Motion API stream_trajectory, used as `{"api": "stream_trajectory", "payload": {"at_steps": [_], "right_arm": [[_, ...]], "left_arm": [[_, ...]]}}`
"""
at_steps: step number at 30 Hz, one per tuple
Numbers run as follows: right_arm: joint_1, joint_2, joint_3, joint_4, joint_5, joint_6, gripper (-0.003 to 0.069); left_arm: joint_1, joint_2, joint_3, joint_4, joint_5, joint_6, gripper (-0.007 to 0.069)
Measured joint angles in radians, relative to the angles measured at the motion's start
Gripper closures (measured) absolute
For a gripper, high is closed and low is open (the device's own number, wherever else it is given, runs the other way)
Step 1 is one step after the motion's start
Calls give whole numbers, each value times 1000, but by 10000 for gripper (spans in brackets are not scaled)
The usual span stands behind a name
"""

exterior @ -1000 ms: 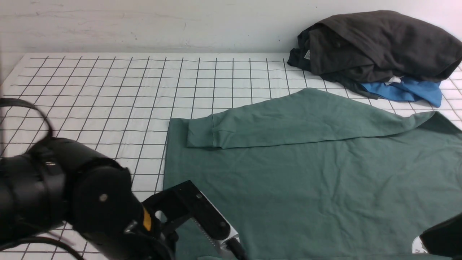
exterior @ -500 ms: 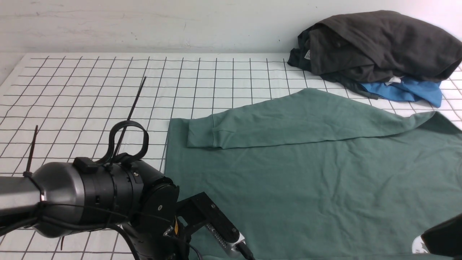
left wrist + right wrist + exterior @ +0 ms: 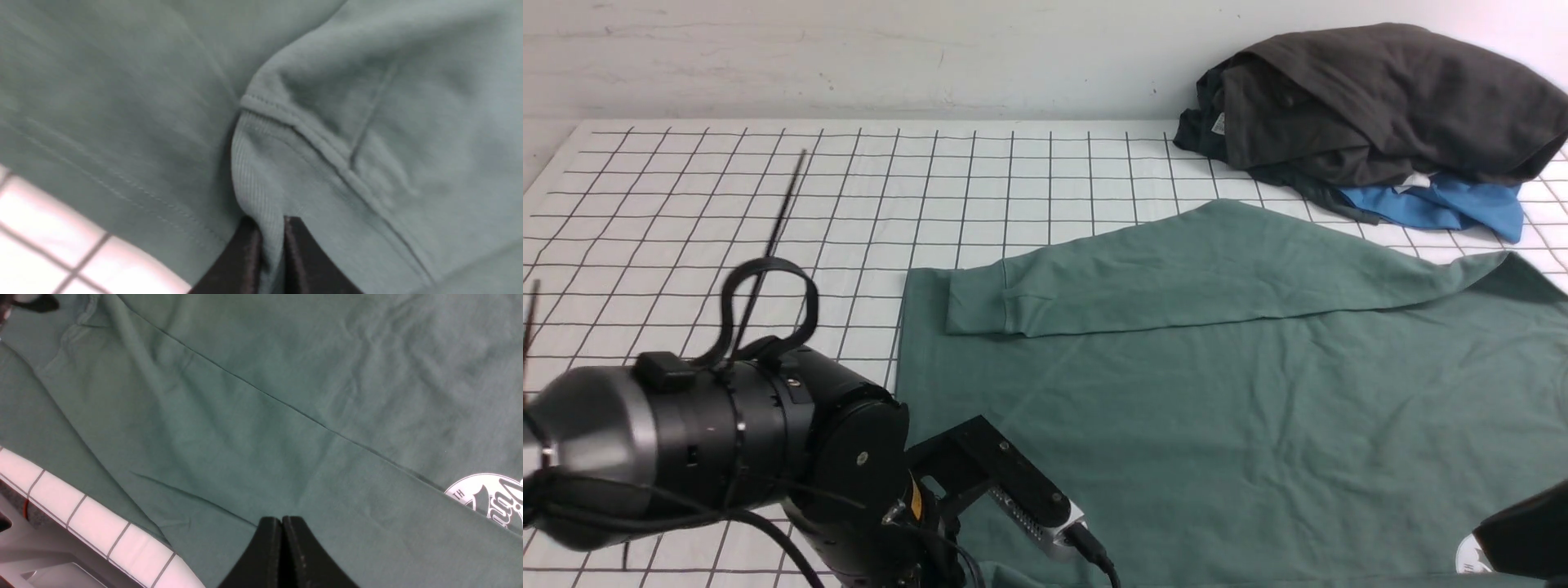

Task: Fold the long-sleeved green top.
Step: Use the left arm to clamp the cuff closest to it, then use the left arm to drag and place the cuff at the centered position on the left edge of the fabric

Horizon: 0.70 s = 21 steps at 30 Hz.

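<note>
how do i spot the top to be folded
On the gridded table, look in front of the clothes pile by the back wall. The green long-sleeved top lies spread flat, both sleeves folded across it; the pile is crumpled, charcoal and blue.
</note>
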Motion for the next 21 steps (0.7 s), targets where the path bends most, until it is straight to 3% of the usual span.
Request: {"api": "stream_trajectory", "payload": {"at_steps": [12, 21], "right_arm": [[0, 0, 0, -1, -20, 0, 673], [0, 0, 0, -4, -23, 0, 673]], "left_arm": [[51, -60, -176, -1, 104, 0, 601], [240, 155, -486, -5, 225, 34, 601]]}}
